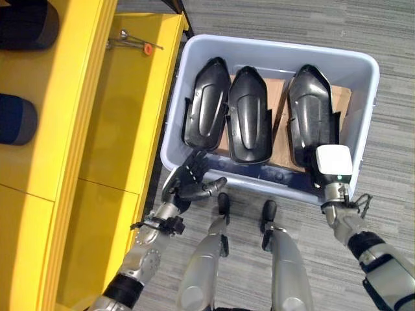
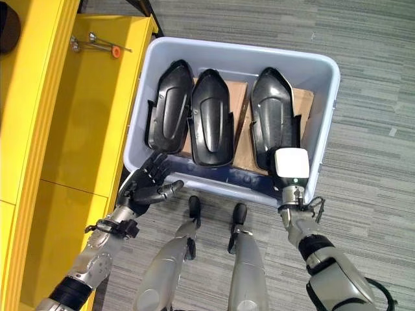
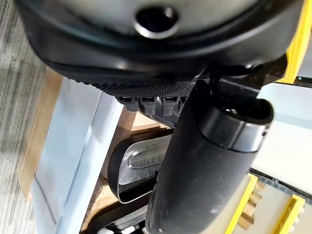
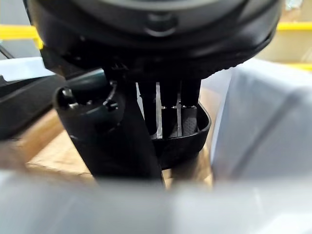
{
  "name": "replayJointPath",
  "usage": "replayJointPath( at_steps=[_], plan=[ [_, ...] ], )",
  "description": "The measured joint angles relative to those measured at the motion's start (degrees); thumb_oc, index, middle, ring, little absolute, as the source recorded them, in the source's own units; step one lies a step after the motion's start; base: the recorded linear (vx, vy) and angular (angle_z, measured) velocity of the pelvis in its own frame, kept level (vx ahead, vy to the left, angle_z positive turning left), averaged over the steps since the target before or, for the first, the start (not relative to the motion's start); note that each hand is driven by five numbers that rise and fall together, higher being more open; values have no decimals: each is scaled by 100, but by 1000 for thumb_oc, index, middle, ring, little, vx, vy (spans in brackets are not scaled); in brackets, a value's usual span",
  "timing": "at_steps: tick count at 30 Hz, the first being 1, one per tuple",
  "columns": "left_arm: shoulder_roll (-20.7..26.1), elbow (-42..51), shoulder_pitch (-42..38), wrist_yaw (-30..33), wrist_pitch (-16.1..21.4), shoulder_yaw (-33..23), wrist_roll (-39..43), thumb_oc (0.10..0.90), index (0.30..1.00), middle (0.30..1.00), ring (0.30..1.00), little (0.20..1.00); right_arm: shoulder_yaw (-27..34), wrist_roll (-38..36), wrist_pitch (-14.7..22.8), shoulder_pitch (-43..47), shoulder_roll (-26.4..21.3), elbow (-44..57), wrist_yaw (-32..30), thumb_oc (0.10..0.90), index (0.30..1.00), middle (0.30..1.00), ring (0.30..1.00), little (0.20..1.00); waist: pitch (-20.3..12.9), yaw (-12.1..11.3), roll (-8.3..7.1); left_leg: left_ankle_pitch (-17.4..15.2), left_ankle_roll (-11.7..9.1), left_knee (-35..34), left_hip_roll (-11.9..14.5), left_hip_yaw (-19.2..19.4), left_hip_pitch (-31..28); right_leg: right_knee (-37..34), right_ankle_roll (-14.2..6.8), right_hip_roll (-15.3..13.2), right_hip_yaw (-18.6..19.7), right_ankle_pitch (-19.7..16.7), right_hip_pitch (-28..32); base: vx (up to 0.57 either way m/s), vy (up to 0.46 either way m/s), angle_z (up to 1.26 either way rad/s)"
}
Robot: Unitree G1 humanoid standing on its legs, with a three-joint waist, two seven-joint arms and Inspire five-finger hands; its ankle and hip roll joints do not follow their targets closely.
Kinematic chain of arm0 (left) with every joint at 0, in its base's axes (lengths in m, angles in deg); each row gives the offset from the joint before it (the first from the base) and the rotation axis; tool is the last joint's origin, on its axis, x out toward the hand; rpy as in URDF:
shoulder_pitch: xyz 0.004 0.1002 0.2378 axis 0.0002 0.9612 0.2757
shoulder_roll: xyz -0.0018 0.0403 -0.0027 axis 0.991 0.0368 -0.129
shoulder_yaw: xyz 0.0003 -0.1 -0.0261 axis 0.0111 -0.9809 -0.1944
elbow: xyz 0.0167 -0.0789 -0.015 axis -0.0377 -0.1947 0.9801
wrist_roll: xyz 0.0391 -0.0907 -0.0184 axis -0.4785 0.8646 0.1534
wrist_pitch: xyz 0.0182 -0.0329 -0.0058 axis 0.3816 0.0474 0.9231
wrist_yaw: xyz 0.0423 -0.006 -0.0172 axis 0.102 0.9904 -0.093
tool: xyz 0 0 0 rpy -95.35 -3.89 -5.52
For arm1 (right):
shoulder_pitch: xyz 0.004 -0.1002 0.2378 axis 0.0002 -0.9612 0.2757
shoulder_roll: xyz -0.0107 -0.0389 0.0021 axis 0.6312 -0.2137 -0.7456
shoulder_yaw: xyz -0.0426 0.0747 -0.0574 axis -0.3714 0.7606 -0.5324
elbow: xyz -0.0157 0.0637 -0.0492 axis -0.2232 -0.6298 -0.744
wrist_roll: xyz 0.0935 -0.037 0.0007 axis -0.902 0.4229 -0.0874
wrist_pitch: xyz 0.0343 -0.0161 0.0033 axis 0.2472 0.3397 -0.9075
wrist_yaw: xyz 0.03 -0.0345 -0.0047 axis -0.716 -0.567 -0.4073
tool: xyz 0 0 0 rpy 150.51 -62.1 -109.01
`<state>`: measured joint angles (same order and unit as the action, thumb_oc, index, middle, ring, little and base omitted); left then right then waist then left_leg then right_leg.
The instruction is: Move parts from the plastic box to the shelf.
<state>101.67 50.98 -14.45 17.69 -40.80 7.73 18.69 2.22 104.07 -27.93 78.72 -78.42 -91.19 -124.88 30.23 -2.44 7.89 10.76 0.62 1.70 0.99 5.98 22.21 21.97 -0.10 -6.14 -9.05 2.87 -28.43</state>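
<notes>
Yellow metal shelf [image 1: 123,116] left of pale blue plastic box [image 1: 363,84] on floor. Three black moulded plastic parts [image 1: 247,116] inside on brown cardboard [image 1: 275,94]. Right robot hand [image 1: 333,170] gripping rightmost part; left robot hand [image 1: 188,184] open at box's near corner.

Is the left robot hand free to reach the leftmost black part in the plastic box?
Probably yes: the left robot hand hovers open at the plastic box's near rim, nothing covering the leftmost black part.

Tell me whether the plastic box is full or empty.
Partly full: the plastic box holds three black parts lying on cardboard.
</notes>
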Motion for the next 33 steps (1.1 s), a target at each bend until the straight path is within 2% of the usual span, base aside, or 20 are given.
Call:
replayJointPath(
  at_steps=[1,2,7,8,9,14,15,17,18,21,24,29,33],
  plan=[
    [-9,19,86,-7,-9,-22,2,900,1000,1000,1000,1000,51,1,56,-187,-6,255,19,400,300,300,300,300,1,42,2,-19,27,-27,-5,2,-132,-65,-28,4,-2,-10,158,99,-3,-5],
    [-47,28,190,-111,-13,-88,68,900,1000,1000,1000,1000,62,-3,294,-452,-13,420,-10,400,300,300,300,300,2,78,0,-35,32,-82,-5,0,-362,-173,-31,26,1,-22,427,114,-6,-2],
    [-187,162,399,-396,-9,-344,459,900,1000,1000,1000,1000,266,71,667,-1303,-114,1477,-66,400,300,300,300,300,-1,142,-29,-62,52,-385,13,-5,-980,-677,-67,117,-33,-91,1139,107,0,-2],
    [-193,224,433,-420,-7,-444,458,900,1000,1000,1000,1000,324,258,736,-1436,-130,1831,-65,400,300,300,300,300,-1,229,-43,-103,34,-465,28,-4,-1087,-831,-85,165,-26,-118,1281,190,0,-8],
    [-208,249,479,-457,-17,-508,458,900,1000,1000,1000,1000,431,348,758,-1619,-125,2189,-46,400,300,300,300,300,-3,220,-45,-100,31,-538,48,14,-1190,-980,-99,205,-16,-193,1412,165,-1,-9],
    [-211,584,842,-617,-24,-804,448,900,1000,1000,1000,1000,921,585,1025,-2136,-103,3326,-80,400,300,300,300,300,-43,268,-191,-221,12,-622,97,74,-1702,-1614,-128,277,11,-365,2152,149,13,-8],
    [-212,738,1007,-627,-41,-877,445,900,1000,1000,1000,1000,1172,587,1028,-2269,-74,3710,-79,400,300,300,300,300,-90,277,-289,-274,2,-622,102,93,-1850,-1787,-137,294,14,-409,2373,133,28,-5],
    [-205,796,1186,-632,-47,-923,445,900,1000,1000,1000,1000,1339,586,1033,-2284,-18,3856,-158,400,300,300,300,300,-366,330,-467,-319,-7,-622,103,95,-1880,-1963,-145,305,14,-440,2483,256,56,-2],
    [-211,832,1270,-628,-156,-914,440,900,1000,1000,1000,1000,1667,584,995,-2421,3,4247,-58,400,300,300,300,300,-466,356,-632,-418,-33,-623,100,123,-2145,-2115,-152,310,14,-453,2810,276,74,0],
    [-212,834,1567,-659,-256,-895,405,900,1000,1000,1000,1000,1952,572,1032,-2687,58,4800,-25,400,300,300,300,300,-1013,398,-828,-552,-45,-628,81,164,-2319,-2366,-177,308,56,-468,3090,113,66,-9],
    [-213,834,1614,-808,-289,-893,403,900,1000,1000,1000,1000,2231,439,1279,-2784,43,5271,142,400,300,300,300,300,-1422,426,-958,-595,-35,-626,65,173,-2377,-2481,-182,306,58,-476,3187,96,125,-2],
    [-227,831,1701,-839,-309,-882,339,900,1000,1000,1000,1000,2287,-10,1449,-2879,28,5549,619,400,300,300,300,300,-1584,478,-904,-652,-4,-628,29,247,-2520,-2494,-196,269,110,-483,3309,77,185,-4],
    [-244,837,1880,-1020,-550,-881,208,900,1000,1000,1000,1000,2469,-376,1410,-3877,1,5594,1317,400,300,300,300,300,-1742,566,-824,-718,76,-650,-36,341,-2550,-2450,-275,184,195,-483,3296,26,200,-10]
  ],
)
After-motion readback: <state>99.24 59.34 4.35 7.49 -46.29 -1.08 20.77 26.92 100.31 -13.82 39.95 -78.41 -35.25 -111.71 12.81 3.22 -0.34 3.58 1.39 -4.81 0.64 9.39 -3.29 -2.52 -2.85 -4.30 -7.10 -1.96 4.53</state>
